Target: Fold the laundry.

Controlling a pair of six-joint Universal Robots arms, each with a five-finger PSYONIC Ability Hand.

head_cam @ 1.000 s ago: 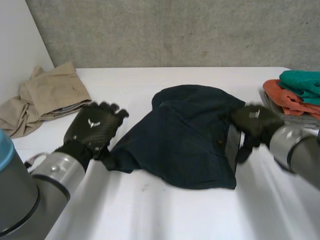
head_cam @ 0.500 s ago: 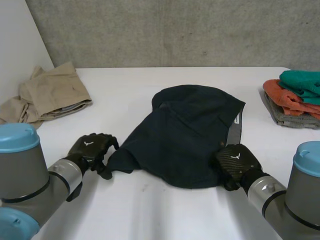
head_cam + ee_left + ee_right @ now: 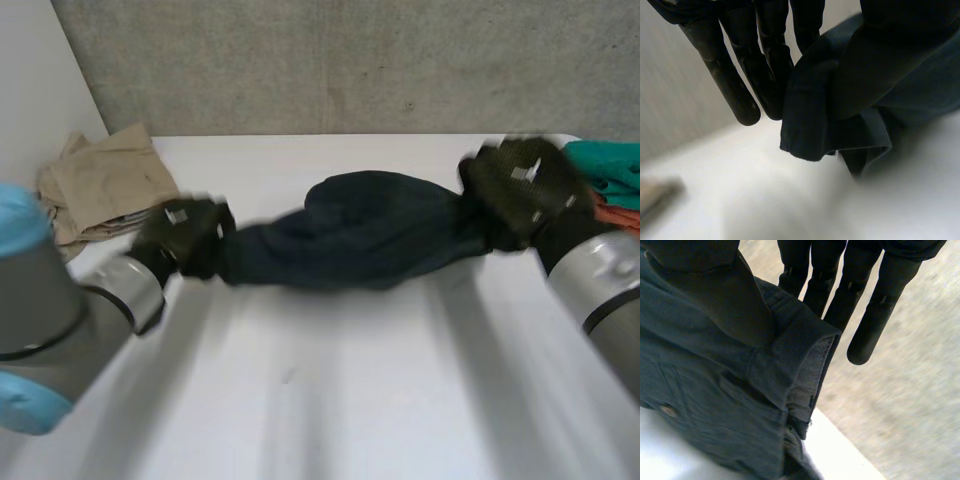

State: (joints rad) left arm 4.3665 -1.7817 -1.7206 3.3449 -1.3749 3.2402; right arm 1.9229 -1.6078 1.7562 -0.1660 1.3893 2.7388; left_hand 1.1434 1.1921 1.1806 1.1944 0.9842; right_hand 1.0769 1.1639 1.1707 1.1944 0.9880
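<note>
A dark navy garment (image 3: 360, 232) is stretched in the air between my two hands over the white table (image 3: 330, 400). My left hand (image 3: 185, 238) grips its left end: in the left wrist view the thumb pinches a fold of navy cloth (image 3: 810, 120) against the fingers (image 3: 740, 95). My right hand (image 3: 520, 190) holds the right end higher up; in the right wrist view the thumb presses the waistband edge (image 3: 800, 360), with its grey lining, against the fingers (image 3: 865, 320). A button (image 3: 667, 410) shows on the cloth below that hand.
A beige garment (image 3: 95, 185) lies crumpled at the table's far left. A stack of folded clothes, green (image 3: 610, 165) over orange, sits at the far right just behind my right hand. A concrete wall (image 3: 350, 60) backs the table.
Both hands have closed on the navy garment's ends and lifted it off the table, pulling it apart sideways. It now hangs as a stretched band; it lay flat before.
</note>
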